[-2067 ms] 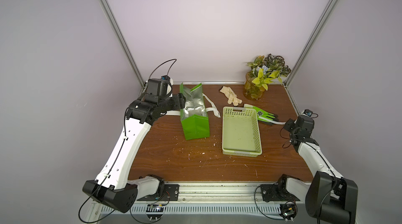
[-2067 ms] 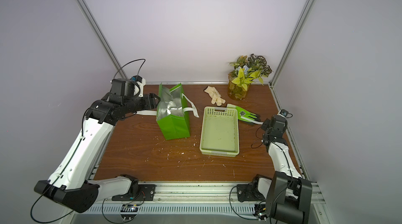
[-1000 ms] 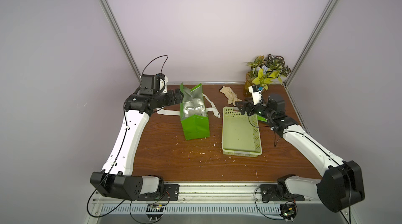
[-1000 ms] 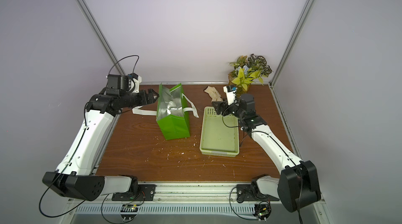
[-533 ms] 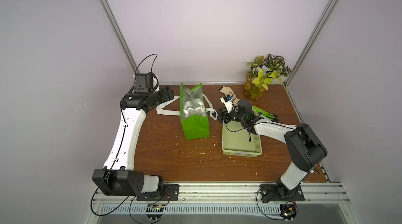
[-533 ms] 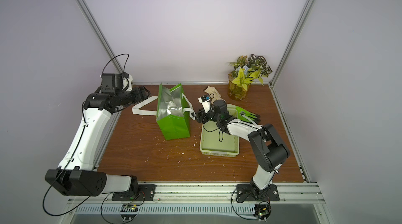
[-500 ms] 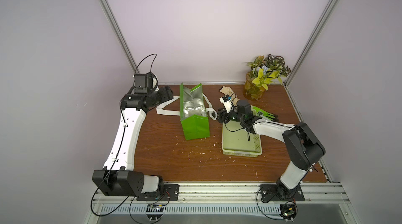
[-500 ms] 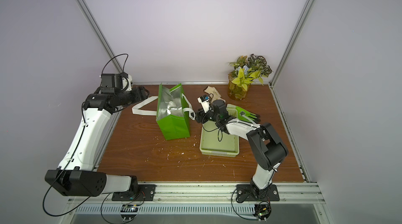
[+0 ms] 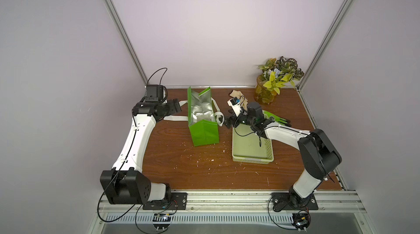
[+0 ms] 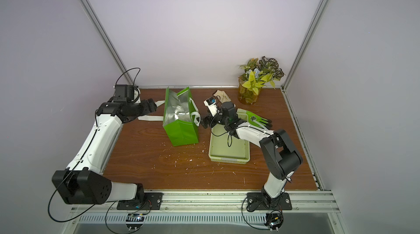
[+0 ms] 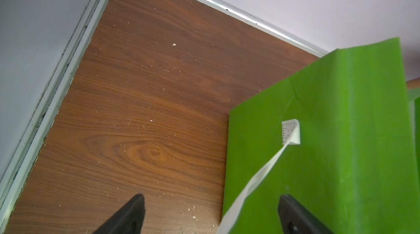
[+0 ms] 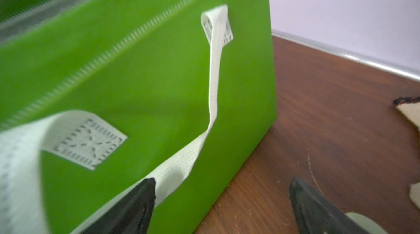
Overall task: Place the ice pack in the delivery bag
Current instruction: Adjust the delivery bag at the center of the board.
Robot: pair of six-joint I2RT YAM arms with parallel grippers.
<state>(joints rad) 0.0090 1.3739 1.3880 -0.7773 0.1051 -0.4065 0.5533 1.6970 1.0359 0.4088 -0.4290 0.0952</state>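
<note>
The delivery bag [image 9: 203,128] [image 10: 181,130] stands upright at the back middle of the table, its top open and silver lining showing. No ice pack shows in any view. My left gripper [image 9: 178,107] [image 10: 153,106] is open just left of the bag, and a white strap [image 11: 261,176] runs between its jaws without being pinched. On the bag's other side my right gripper [image 9: 223,122] [image 10: 203,122] is also open. The other white strap [image 12: 213,85] hangs against one of its fingers. Both wrist views show the bag's green side [image 11: 341,142] [image 12: 136,85] close up.
A pale green perforated basket [image 9: 252,155] lies right of the bag, under my right forearm, with nothing in it. Behind it lie a green glove [image 9: 277,120] and a beige glove [image 9: 237,95]. A potted plant [image 9: 270,85] fills the back right corner. White crumbs dot the wood.
Over the last second my right arm swung from the basket's far end across to the bag's right side. My left gripper drew back a little to the left of the bag.
</note>
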